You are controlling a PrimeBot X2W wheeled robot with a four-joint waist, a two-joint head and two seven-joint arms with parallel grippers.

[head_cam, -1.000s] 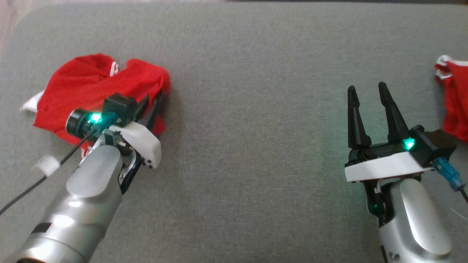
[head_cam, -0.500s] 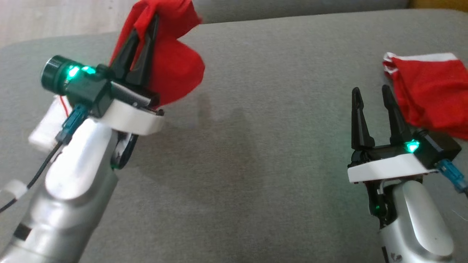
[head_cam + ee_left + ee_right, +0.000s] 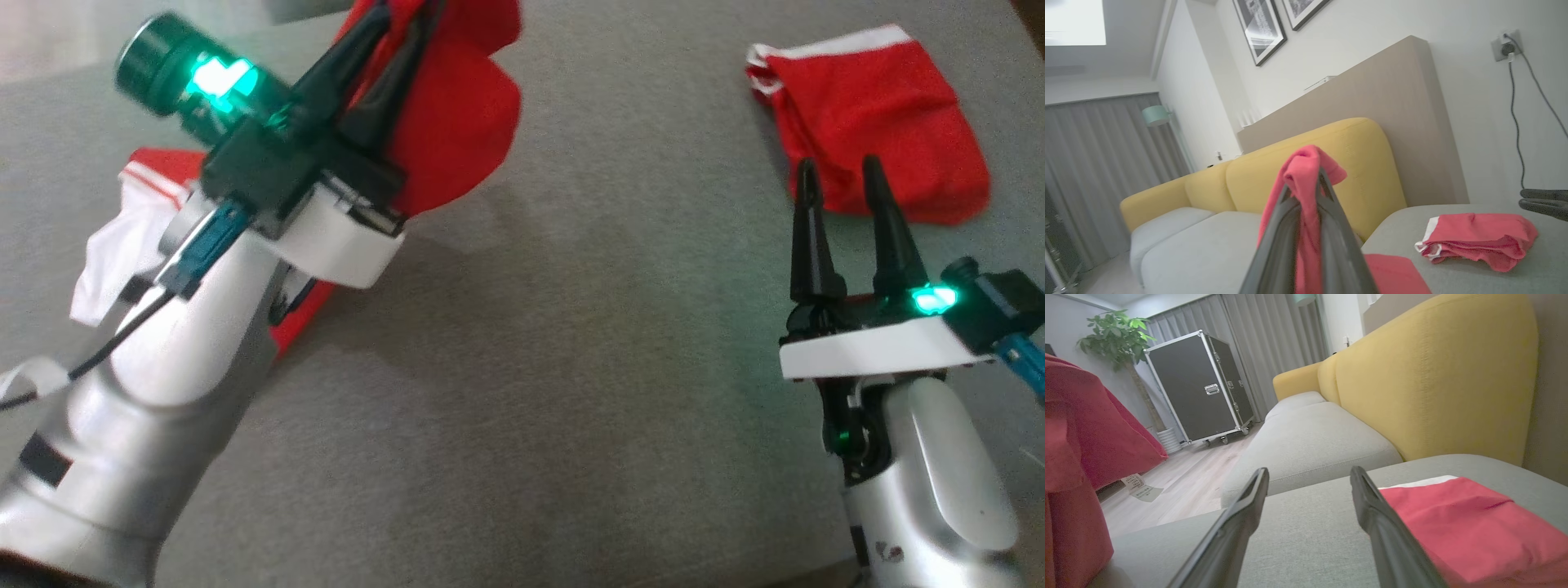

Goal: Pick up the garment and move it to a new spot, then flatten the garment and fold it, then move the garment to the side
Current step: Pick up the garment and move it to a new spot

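A red garment (image 3: 465, 122) with white trim hangs from my left gripper (image 3: 400, 20), which is shut on a bunched fold of it, raised above the grey cushion (image 3: 571, 367). In the left wrist view the cloth (image 3: 1306, 163) drapes over and between the closed fingers. The garment's lower end, with white lining (image 3: 122, 245), trails at the left behind my forearm. My right gripper (image 3: 841, 175) stands open and empty at the lower right, low over the cushion. Its fingers (image 3: 1249, 514) frame bare grey fabric.
A second red garment (image 3: 873, 122), folded, lies at the back right just beyond my right fingertips. A yellow sofa backrest (image 3: 1339, 163) rises behind the cushion. A black wheeled case (image 3: 1200, 388) and a potted plant (image 3: 1118, 330) stand on the wooden floor.
My left gripper has lifted the garment off the cushion and carried it up and to the right. The head camera has shifted. My right gripper stays open but has moved.
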